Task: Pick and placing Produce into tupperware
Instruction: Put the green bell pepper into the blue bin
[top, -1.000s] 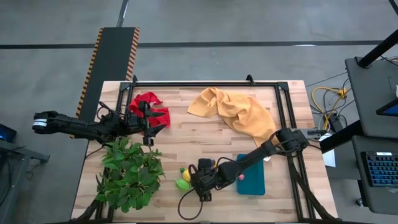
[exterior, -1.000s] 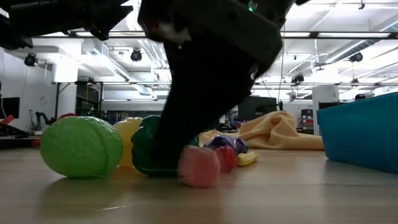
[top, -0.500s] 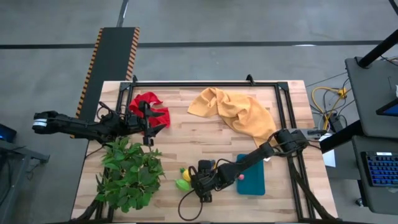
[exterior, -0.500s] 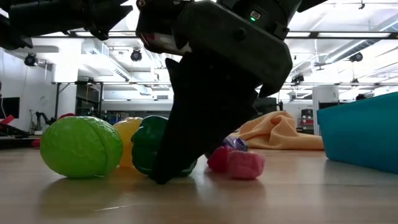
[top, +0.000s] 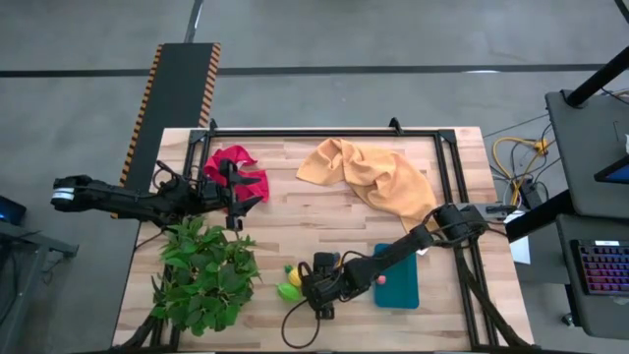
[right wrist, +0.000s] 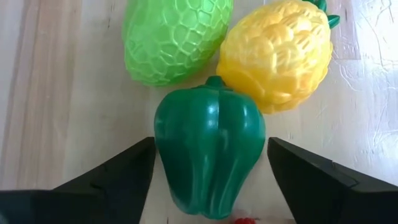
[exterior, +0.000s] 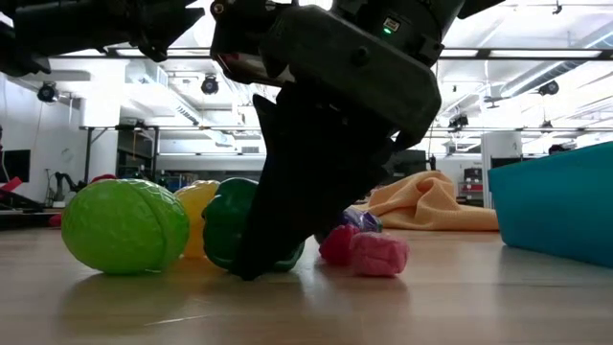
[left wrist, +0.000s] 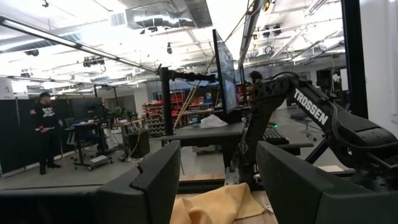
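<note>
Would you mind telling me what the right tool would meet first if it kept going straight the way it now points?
Probably the green pepper, which lies between the open right tool's fingers; the yellow pineapple and lime fruit lie beyond it.

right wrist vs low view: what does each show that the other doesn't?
Right wrist only: the right gripper open, fingers either side of the green pepper, gaps visible both sides.
Low only: pink piece, teal tupperware, yellow cloth.
Both: pepper, lime green fruit, yellow fruit, on the table.
</note>
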Controlling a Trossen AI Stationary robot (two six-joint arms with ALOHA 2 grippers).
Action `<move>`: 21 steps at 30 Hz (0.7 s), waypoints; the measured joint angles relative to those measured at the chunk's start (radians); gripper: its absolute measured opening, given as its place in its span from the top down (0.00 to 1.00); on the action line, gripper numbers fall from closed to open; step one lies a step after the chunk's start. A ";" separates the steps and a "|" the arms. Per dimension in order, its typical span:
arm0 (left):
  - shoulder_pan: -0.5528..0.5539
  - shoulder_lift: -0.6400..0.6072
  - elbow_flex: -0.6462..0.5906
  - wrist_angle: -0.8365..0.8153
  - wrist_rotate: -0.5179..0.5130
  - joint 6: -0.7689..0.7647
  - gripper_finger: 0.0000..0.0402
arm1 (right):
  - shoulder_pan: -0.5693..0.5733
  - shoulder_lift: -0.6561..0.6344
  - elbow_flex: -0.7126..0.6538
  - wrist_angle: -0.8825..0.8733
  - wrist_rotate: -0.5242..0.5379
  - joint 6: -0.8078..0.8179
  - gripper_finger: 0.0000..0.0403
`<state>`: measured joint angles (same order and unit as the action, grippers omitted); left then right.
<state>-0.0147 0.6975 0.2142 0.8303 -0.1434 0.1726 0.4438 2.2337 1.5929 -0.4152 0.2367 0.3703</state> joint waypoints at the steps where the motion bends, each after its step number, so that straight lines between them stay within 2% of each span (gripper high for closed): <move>1: 0.000 0.000 0.000 0.000 0.000 0.000 0.51 | 0.000 0.000 0.000 0.000 0.000 0.000 0.28; 12: 0.000 0.000 0.000 0.000 0.000 0.000 0.51 | 0.000 -0.002 0.001 -0.023 -0.005 -0.012 0.56; 21: 0.000 0.000 -0.001 0.000 0.000 0.000 0.51 | 0.000 -0.033 0.001 -0.065 -0.009 -0.015 0.66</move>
<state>-0.0146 0.6971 0.2134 0.8307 -0.1433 0.1725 0.4442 2.2003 1.5936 -0.4806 0.2282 0.3557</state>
